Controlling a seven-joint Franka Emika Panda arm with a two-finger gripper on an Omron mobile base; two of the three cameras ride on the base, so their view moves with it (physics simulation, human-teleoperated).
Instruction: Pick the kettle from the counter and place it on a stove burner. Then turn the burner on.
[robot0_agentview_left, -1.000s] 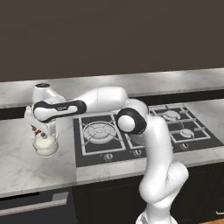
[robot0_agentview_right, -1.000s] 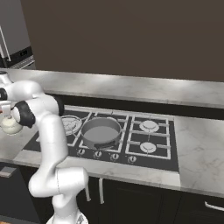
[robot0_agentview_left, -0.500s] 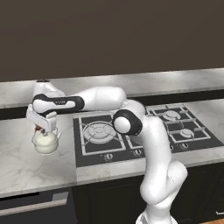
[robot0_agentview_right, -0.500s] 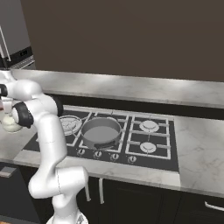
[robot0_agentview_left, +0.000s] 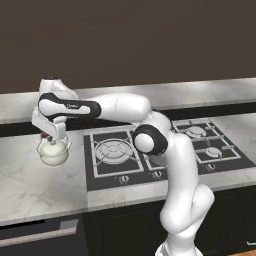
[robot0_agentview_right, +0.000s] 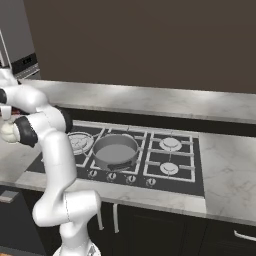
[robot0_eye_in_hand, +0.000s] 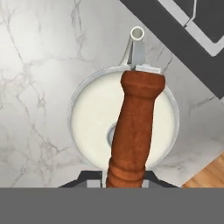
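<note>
The cream-white kettle (robot0_agentview_left: 53, 153) hangs just above the marble counter (robot0_agentview_left: 40, 192), left of the cooktop. My gripper (robot0_agentview_left: 46, 136) is over it, shut on the reddish-brown bar of its handle. From the hand view the kettle (robot0_eye_in_hand: 92, 122) lies directly below, spout toward the cooktop, and the wooden bar runs up from my gripper (robot0_eye_in_hand: 121, 180). In the right base view the kettle (robot0_agentview_right: 8, 132) peeks out at the far left, partly behind the arm. The nearest stove burner (robot0_agentview_left: 111, 149) is the large left one, to the kettle's right.
A wide grey pan (robot0_agentview_right: 116, 150) sits on a middle burner of the black cooktop (robot0_agentview_right: 195, 172). Small round knobs (robot0_agentview_left: 123, 179) line the cooktop's front edge. A wooden floor corner shows past the counter (robot0_eye_in_hand: 35, 65) edge. More counter (robot0_agentview_right: 227, 170) lies right of the stove.
The fingers closed on the kettle's wooden bar, and the kettle has risen slightly off the counter with the hand.
</note>
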